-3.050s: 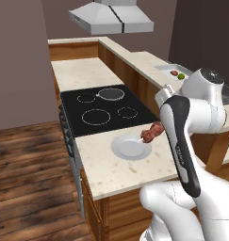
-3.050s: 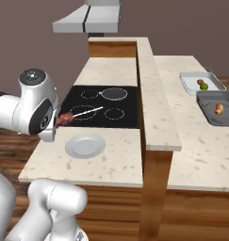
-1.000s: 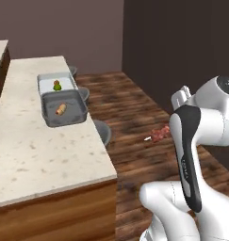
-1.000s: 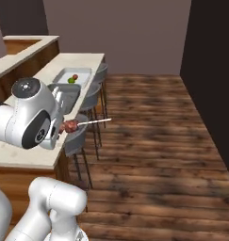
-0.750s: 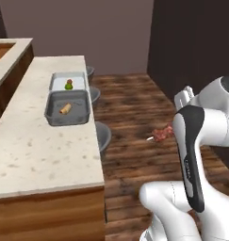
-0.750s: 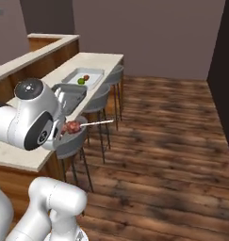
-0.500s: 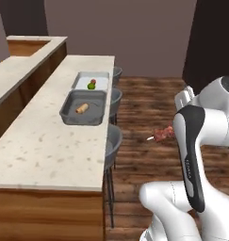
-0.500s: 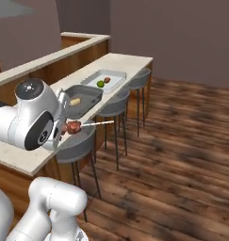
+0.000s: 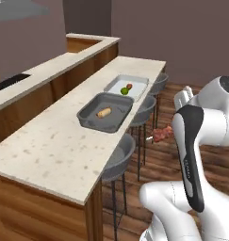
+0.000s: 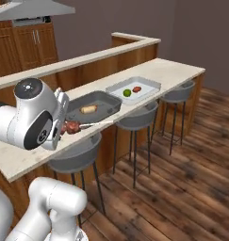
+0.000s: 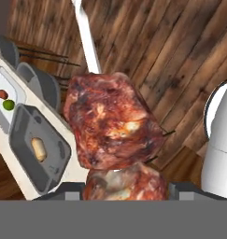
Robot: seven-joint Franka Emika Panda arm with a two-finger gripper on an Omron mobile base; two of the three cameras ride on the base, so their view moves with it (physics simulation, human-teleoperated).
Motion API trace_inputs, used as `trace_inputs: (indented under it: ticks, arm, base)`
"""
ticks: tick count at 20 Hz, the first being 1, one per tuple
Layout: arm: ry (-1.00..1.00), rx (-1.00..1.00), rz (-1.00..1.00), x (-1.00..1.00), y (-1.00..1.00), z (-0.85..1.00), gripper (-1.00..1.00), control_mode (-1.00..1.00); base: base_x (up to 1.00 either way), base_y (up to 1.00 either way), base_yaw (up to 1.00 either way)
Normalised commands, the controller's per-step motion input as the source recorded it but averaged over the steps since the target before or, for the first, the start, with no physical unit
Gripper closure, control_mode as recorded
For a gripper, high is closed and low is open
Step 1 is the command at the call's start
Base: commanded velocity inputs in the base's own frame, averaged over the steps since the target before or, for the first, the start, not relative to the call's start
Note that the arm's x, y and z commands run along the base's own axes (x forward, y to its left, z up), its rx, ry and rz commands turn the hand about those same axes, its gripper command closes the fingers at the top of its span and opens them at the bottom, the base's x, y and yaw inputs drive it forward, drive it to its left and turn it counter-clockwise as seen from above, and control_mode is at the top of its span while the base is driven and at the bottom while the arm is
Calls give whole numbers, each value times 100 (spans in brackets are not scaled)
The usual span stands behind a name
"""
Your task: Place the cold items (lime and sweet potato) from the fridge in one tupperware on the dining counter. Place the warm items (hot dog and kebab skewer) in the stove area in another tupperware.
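Note:
My gripper (image 10: pixel 64 128) is shut on the kebab skewer (image 10: pixel 71 127), whose red-brown meat (image 11: pixel 110 126) sits close before the hand camera with the white stick pointing away. In the left base view the kebab skewer (image 9: pixel 160 135) hangs beside my arm, off the dining counter's edge above the stools. A dark grey tupperware (image 9: pixel 87 115) on the counter holds the hot dog (image 9: pixel 104 112). Behind it, a light tupperware (image 9: pixel 134 79) holds the lime (image 9: pixel 124 91) and the sweet potato (image 9: pixel 129 86). The same pair stands in the right base view: grey tupperware (image 10: pixel 106 100), hot dog (image 10: pixel 88 109), lime (image 10: pixel 127 92).
Grey bar stools (image 10: pixel 76 155) line the counter's near side, over a wooden floor (image 10: pixel 182 188). The speckled dining counter (image 9: pixel 45 150) has a higher wooden-backed ledge (image 9: pixel 45 70) behind it. A range hood (image 10: pixel 36 9) hangs at the upper left.
The whole picture has shifted as the base drives: the counter and both tupperware now sit nearer and more central. The kebab skewer stays in my gripper at the same height.

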Motion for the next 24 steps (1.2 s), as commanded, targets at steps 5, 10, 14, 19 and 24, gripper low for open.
trace_inputs:
  ticks: [5,10,14,19,24]
  arm:
    - [0,0,0,0,0,0,100,100]
    - [0,0,0,0,0,0,100,100]
    - [0,0,0,0,0,0,100,100]
    - [0,0,0,0,0,0,100,100]
    - [0,0,0,0,0,0,100,100]
  base:
    - [35,-83,50]
    - [33,-81,50]
    - [36,-77,53]
    - [46,-70,53]
    - [63,-62,56]
